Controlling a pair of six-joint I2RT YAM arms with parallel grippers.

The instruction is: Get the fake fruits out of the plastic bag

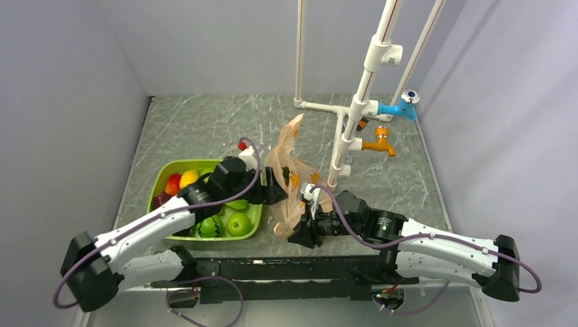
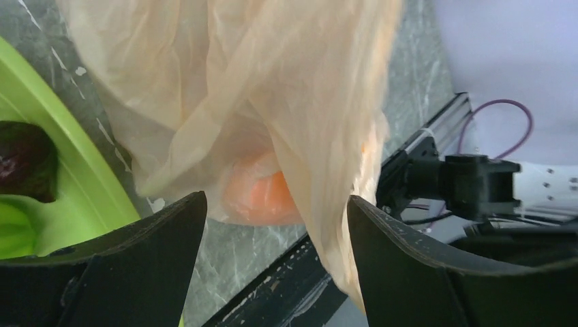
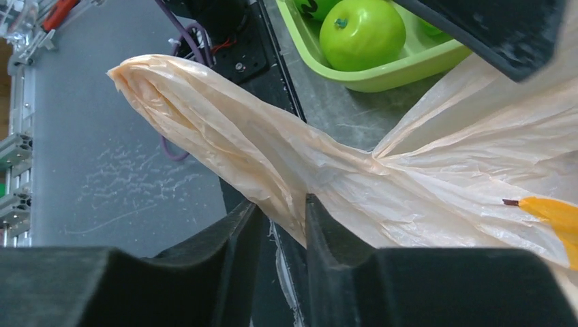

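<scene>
plastic bag (image 1: 290,178): we see it bunched upright on the table (image 1: 204,122), just right of the green tub (image 1: 160,178), between both grippers.
orange fruit (image 2: 269,194): we make out one round shape through the film, low in the bag.
right gripper (image 3: 281,225): jaws nearly closed, pinching a twisted fold of bag.
left gripper (image 2: 276,201): jaws spread wide, gripping nothing; the bag hangs just before them.
green apple (image 3: 361,30): lies in the tub.

Diffuse, bright overhead light; soft shadows lie on the bench (image 1: 198,126) beneath the left arm (image 1: 146,228) and right arm (image 1: 443,245). Light glows through the plastic bag (image 2: 272,82) ahead of the left tool (image 2: 276,204), whose near fingers (image 2: 123,272) blur; the apple (image 3: 361,30) beyond the right tool (image 3: 281,204) carries a soft highlight.
</scene>
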